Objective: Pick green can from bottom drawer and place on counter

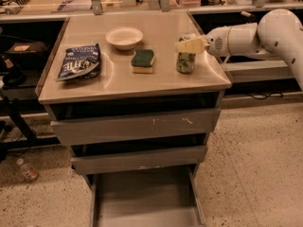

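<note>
The green can [185, 63] stands upright on the counter [161, 85], near its right edge. My gripper [190, 45] reaches in from the right on a white arm [255, 37] and sits at the can's top. The bottom drawer [142, 197] is pulled out below the cabinet, and the part of its grey floor that shows is bare.
On the counter are a green-and-yellow sponge [143, 60], a white bowl [124, 37] and a blue chip bag [79, 63]. Two upper drawers [137, 126] stand slightly open. A small bottle [28, 170] lies on the floor at the left. Shelves run behind the cabinet.
</note>
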